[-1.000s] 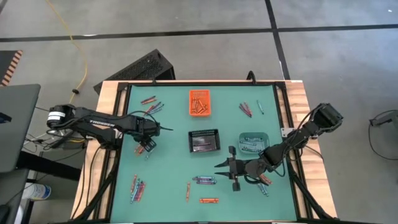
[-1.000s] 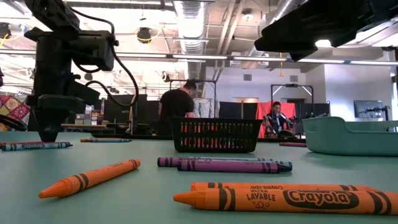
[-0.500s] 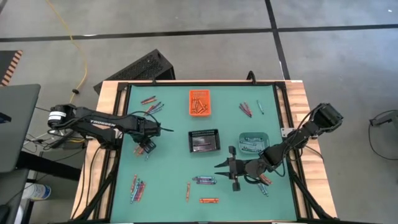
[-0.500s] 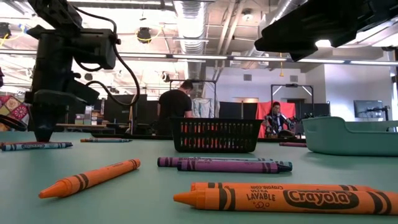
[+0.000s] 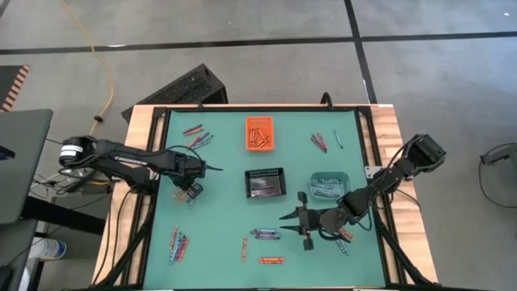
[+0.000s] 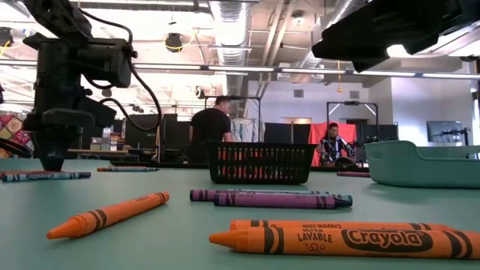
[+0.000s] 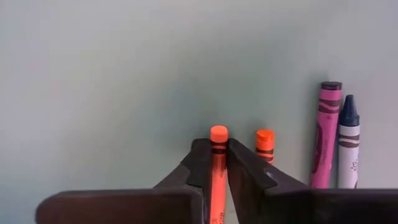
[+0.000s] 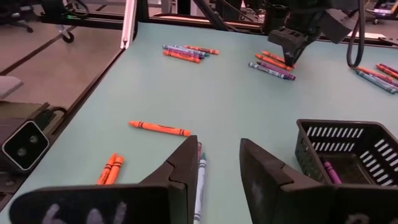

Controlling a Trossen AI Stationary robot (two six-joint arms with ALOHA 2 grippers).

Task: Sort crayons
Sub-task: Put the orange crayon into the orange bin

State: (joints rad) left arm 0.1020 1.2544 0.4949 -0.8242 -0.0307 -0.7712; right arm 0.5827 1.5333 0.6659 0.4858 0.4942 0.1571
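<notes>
Three bins sit mid-table: one bin near the far edge, a mesh bin at centre, another to its right. Crayons lie scattered toward every edge.

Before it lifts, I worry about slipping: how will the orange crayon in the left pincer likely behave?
The orange crayon looks stiff and light. The left pincer is shut on its thin round paper-wrapped shaft, so it may pivot or slide. If dropped, it would probably roll toward the neighbouring crayons.

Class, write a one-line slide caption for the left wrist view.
Left gripper shut on an orange crayon, with orange, pink and blue crayons lying alongside on the mat.
</notes>
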